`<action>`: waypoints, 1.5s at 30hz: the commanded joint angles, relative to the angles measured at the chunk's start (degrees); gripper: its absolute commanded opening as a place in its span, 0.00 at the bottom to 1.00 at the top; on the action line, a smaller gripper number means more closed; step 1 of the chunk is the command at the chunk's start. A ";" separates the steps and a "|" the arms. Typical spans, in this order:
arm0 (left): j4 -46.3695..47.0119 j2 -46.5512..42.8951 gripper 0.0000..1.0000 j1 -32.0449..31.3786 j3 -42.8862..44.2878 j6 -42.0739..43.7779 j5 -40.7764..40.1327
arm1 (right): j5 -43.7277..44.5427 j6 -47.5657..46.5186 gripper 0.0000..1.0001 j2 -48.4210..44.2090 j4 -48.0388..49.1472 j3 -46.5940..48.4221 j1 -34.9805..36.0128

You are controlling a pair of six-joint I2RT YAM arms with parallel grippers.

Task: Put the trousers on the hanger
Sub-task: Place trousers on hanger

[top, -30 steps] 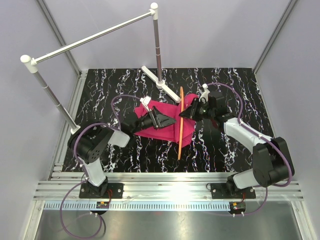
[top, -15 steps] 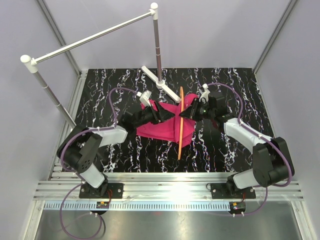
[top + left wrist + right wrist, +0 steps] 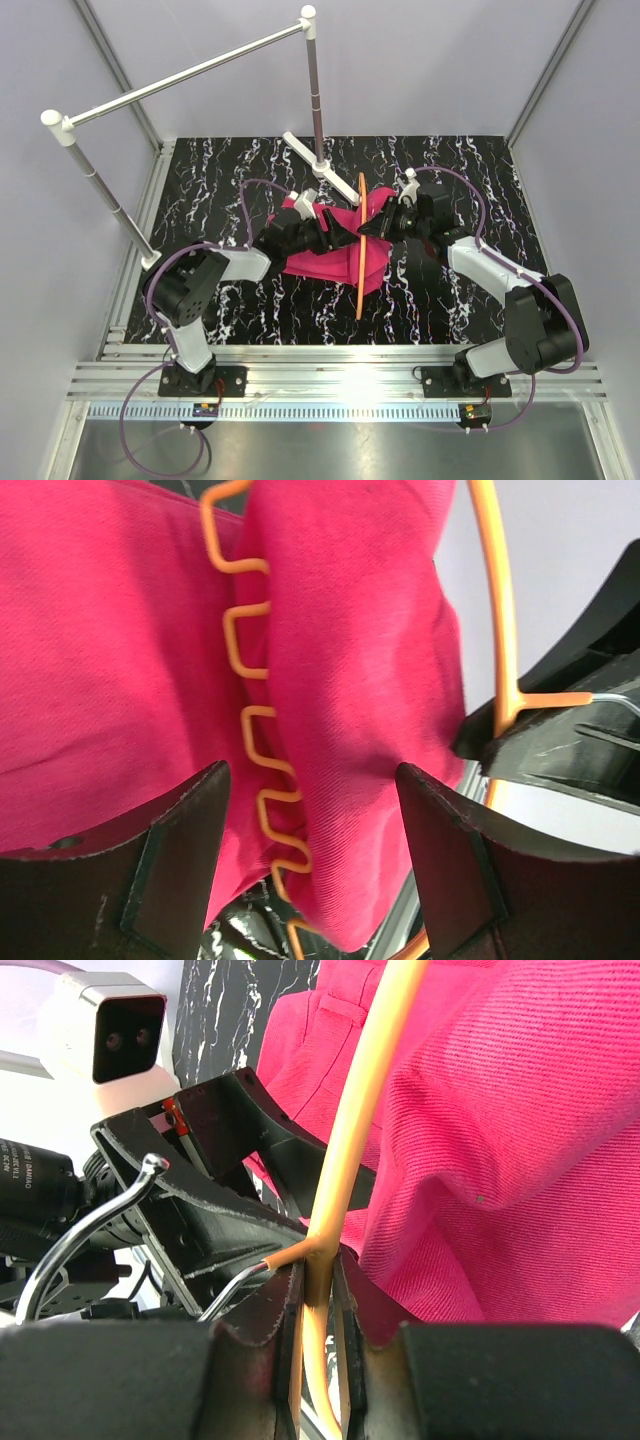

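Observation:
The magenta trousers (image 3: 325,255) lie in the middle of the black marbled table, with part of the cloth pushed through the orange hanger (image 3: 361,250). My right gripper (image 3: 372,228) is shut on the hanger's top, by its wire hook (image 3: 90,1225), and holds it on edge. In the right wrist view the orange arm (image 3: 355,1110) runs up from the jaws past the cloth (image 3: 500,1140). My left gripper (image 3: 338,232) is open, its fingers (image 3: 170,870) straddling a fold of trousers (image 3: 350,680) draped over the wavy lower bar (image 3: 250,730).
A silver rail with white end caps (image 3: 185,75) stands on two posts at the back left; its white foot (image 3: 320,165) lies just behind the trousers. Grey walls close in the table, and an aluminium frame (image 3: 330,375) runs along the near edge.
My left gripper has moved right, up to the hanger, and about as much magenta cloth shows beyond the hanger as before. My right gripper and the hanger have stayed in place.

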 commanded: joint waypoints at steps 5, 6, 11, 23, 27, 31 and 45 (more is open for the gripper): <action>4.28 3.20 0.70 -0.90 4.01 -0.90 -0.22 | -0.26 -1.06 0.00 -1.93 3.75 0.13 -0.59; 4.02 3.65 0.70 -0.99 4.79 -0.90 -0.14 | -0.26 -1.14 0.00 -1.93 3.75 0.05 -0.59; 4.72 6.11 0.63 -1.95 6.64 -1.60 0.65 | -0.17 -0.88 0.00 -1.75 4.02 0.13 -0.59; 21.76 5.94 0.00 0.41 0.25 -10.48 2.85 | 4.65 1.05 0.00 -6.57 3.67 -3.28 -1.20; 26.69 3.39 0.00 3.75 -2.49 -14.08 4.34 | 8.00 3.24 0.00 -10.97 5.32 -6.45 -1.64; 30.20 1.20 0.00 6.22 -3.64 -16.89 6.80 | 9.93 6.50 0.00 -13.88 9.19 -9.35 -1.82; 28.38 -14.26 0.00 10.08 -8.03 -15.87 8.30 | 14.94 15.55 0.00 -9.75 21.41 -14.19 -1.73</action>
